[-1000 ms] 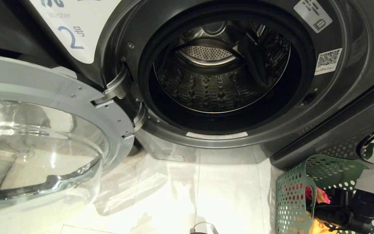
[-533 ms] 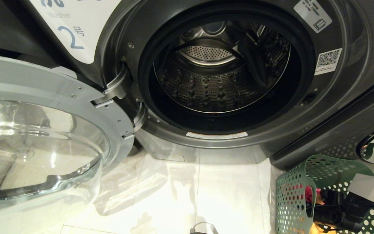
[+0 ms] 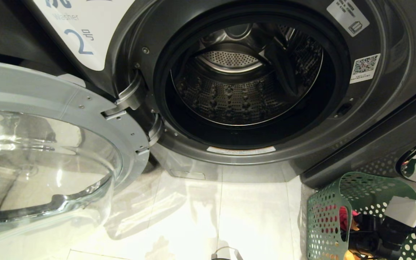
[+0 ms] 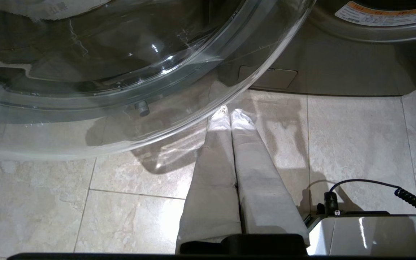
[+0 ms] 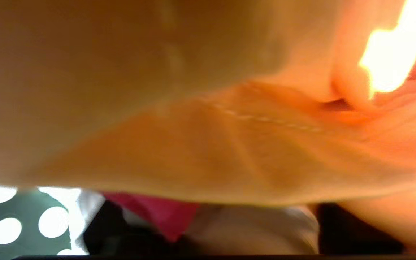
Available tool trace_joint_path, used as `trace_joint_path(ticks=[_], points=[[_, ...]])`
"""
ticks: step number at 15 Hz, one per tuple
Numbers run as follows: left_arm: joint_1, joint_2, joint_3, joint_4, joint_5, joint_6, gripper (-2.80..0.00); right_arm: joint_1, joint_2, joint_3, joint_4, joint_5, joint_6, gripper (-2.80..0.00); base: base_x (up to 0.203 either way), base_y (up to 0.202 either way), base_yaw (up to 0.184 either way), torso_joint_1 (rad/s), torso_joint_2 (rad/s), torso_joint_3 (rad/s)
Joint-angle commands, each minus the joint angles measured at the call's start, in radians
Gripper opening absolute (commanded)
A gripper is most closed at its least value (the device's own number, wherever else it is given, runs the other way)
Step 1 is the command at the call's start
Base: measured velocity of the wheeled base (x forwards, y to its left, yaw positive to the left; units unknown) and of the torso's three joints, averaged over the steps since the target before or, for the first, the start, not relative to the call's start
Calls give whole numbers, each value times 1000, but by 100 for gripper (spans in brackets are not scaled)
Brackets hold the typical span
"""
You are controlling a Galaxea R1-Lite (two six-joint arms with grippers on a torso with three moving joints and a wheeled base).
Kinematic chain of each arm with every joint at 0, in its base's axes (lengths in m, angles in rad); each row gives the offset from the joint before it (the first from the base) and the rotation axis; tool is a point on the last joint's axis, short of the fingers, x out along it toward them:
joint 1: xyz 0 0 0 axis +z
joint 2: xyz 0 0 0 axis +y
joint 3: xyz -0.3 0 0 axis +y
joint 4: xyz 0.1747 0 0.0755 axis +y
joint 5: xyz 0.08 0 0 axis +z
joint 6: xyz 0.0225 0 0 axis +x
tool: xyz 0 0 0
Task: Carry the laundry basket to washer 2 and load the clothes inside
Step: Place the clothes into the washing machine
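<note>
At the near right, the right gripper (image 3: 359, 242) reaches down into the dark green plastic laundry basket with round holes (image 3: 323, 220), which stands on the pale tiled floor (image 3: 229, 216). Whether its fingers are open or closed on cloth, I cannot tell; the yellow-orange soft garment (image 5: 208, 144) fills the right wrist view, with the bright red garment (image 5: 157, 216) and a white one (image 5: 258, 227) under it. The left gripper (image 4: 229, 115) hangs low over the floor, its pale fingers pressed together, holding nothing. Farther, the dark grey front-loading washer with blue "2" label (image 3: 128, 43) stands with its round glass door (image 3: 42, 151) swung open to the left.
</note>
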Motion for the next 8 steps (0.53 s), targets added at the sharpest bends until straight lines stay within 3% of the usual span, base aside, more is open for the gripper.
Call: trace_joint_path(ticks=[1,3,8], points=[[0,1,0,-1,0,0,-280,0,-1,0,-5,-3,0,-280,0,0,0,0,0,0],[0,0,0,-1,0,0,-280,0,-23,12,17,-9,-2,-280,0,0,0,0,0,0],[0,1,0,-1,0,0,-280,-2,-246,118,264,-31,-1,-280,0,0,0,0,0,0]])
